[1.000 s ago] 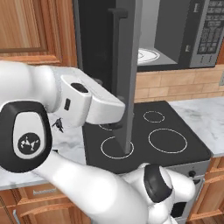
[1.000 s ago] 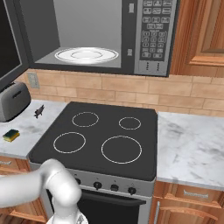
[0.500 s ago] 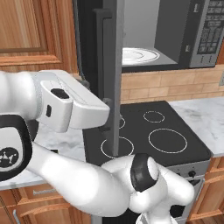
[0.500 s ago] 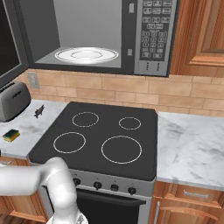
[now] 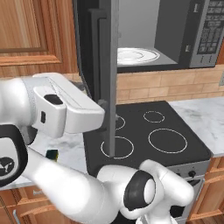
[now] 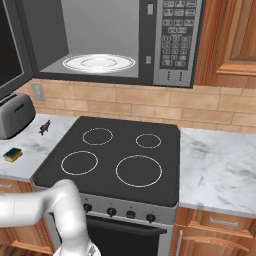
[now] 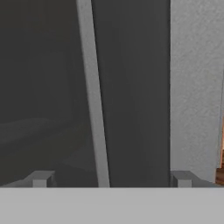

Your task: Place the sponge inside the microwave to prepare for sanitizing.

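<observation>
On desk left of stove [image 6: 120, 155]: sponge [image 6: 12, 154], near toaster [image 6: 15, 116], untouched. Above stove: microwave [image 6: 175, 45], door [image 5: 101, 70] swung wide open, glass plate [image 6: 98, 63] inside. Gripper [image 7: 109, 179] spread apart, fingertips [image 7: 40, 178] close to door, clamped on nothing.

light: even, bright, soft shadows | glare: none | hand view: dim, blurry (close to door) | base views: sharp
</observation>
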### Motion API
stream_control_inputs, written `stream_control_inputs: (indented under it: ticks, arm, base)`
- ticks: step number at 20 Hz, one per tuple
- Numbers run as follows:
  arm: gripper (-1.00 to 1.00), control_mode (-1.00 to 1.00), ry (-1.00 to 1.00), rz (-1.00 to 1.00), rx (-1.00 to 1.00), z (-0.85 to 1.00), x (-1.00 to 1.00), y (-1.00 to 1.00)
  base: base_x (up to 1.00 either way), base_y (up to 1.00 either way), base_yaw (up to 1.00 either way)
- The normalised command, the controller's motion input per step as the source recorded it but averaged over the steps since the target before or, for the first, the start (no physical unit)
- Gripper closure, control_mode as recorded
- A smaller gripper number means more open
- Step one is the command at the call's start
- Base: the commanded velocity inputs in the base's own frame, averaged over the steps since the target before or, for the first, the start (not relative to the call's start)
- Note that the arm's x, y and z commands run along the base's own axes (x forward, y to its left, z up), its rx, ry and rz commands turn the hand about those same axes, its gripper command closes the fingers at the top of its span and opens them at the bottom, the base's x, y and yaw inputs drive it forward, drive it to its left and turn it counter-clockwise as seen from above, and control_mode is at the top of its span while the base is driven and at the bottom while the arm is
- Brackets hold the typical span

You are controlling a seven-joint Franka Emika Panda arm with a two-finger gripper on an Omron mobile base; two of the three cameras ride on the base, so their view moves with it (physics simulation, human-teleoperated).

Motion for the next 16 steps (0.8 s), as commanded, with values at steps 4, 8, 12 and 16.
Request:
stream_control_inputs:
  ticks: [4,8,12,16]
  arm:
    - [-1.0,-1.0,0.01,-0.01,0.0,0.0,0.0,0.21]
    - [-1.0,-1.0,0.16,-0.06,0.0,-0.03,0.0,0.57]
    - [-1.0,-1.0,0.17,-0.08,0.0,0.0,0.0,0.53]
    - [-1.0,-1.0,0.15,-0.1,0.0,0.0,-0.04,0.27]
  base:
    - [0.0,0.0,0.0]
    - [0.0,0.0,0.0]
    - [0.0,0.0,0.0]
    - [0.0,0.0,0.0]
